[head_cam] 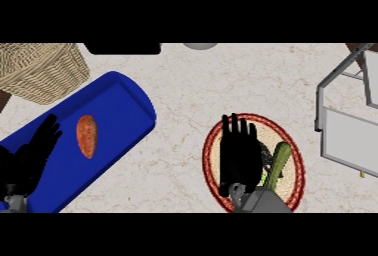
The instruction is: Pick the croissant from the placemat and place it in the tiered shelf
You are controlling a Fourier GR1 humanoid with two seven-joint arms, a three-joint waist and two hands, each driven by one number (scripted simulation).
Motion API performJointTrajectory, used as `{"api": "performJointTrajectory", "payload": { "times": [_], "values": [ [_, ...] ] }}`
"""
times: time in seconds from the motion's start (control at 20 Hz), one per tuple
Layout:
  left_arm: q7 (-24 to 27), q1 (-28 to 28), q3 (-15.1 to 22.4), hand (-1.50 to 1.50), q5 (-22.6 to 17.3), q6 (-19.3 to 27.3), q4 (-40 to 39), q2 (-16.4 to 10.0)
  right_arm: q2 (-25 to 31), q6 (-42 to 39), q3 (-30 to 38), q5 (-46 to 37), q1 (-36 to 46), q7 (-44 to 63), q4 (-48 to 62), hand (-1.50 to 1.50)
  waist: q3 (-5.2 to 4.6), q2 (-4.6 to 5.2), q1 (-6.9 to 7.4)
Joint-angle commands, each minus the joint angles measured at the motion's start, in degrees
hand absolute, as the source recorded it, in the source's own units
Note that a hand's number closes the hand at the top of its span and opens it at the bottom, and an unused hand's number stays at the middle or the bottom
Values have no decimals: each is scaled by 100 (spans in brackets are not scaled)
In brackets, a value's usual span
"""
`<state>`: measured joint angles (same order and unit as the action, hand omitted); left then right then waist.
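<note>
A round woven placemat (275, 131) with a red rim lies on the counter right of centre. My right hand (238, 155) is spread flat over its middle, fingers straight and pointing away, hiding what lies beneath. No croissant shows; a long yellow-green item (279, 161) and a dark item poke out along the hand's right side. The grey tiered shelf (347, 135) stands at the right edge, apart from the mat. My left hand (29, 155) rests open at the lower left, over the blue tray.
A long blue tray (118, 107) runs diagonally at the left with an orange oval food item (87, 136) on it. A wicker basket (40, 70) sits at the top left. A black object (122, 48) and a grey round thing (199, 45) line the far edge.
</note>
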<state>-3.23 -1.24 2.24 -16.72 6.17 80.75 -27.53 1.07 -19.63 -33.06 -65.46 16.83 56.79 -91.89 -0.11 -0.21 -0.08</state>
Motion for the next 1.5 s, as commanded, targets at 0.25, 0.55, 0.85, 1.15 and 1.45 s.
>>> {"api": "performJointTrajectory", "payload": {
  "times": [0.25,0.55,0.85,1.15,1.45],
  "values": [
    [-112,-488,-14,0,143,-57,571,131,26,-1275,491,28,229,329,33,-150,12,3,52],
    [9,-69,-342,0,237,-369,-55,109,137,-1060,867,-178,215,-178,502,-150,11,19,27],
    [267,406,-520,0,552,-535,-696,353,245,-588,1148,-441,272,-805,1074,-150,10,24,9],
    [-19,8,-595,0,812,-411,-67,570,268,165,1382,-598,255,-1439,1824,-150,12,24,32],
    [20,237,-852,0,783,-832,-388,653,-50,250,1447,-814,253,-1294,2074,-150,11,24,19]
  ]
}}
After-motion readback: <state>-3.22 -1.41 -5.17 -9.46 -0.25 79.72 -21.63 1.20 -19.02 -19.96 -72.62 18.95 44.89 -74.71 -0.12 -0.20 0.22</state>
